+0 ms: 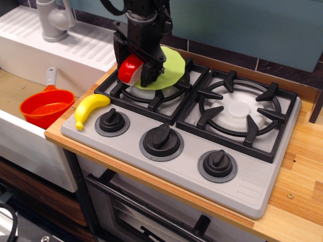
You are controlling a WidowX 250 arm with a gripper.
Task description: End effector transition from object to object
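Note:
My black gripper (134, 71) hangs from the black arm over the left rear burner. Its two fingers (150, 74) stand on either side of a red object with a white underside (130, 68), which sits between them, seemingly held just above the grate. A lime green round plate (169, 70) lies on the left burner grate (151, 96), right behind and under the gripper. A yellow banana (91, 108) lies on the stove's front left corner, apart from the gripper.
Grey stove top (247, 186) with three black knobs (161, 138) along the front and a bare right burner (237, 111). An orange-red pot (46, 108) sits in the sink at left; a grey faucet (53, 20) stands behind. Wooden counter (303, 166) at right.

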